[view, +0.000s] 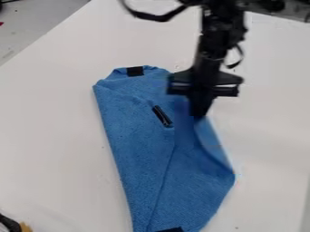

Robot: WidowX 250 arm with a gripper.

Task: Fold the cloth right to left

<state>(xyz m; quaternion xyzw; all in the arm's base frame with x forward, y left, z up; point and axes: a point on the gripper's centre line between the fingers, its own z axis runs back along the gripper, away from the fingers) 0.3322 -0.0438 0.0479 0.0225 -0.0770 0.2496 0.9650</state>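
Observation:
The gripper (198,113) hangs over the upper right part of the blue cloth (136,145), with its tip at the cloth's right edge. Cloth rises in a raised fold just below and left of the tip; whether it is pinched I cannot tell. The cloth lies long and narrow, partly folded, with a layer edge running down its middle. Black patches mark its top end, its centre and its bottom end.
A white table (54,136) surrounds the cloth. At the lower left corner lies a black and yellowish object (12,224). Dark cables hang from the arm near the top. Grey floor shows at the upper left.

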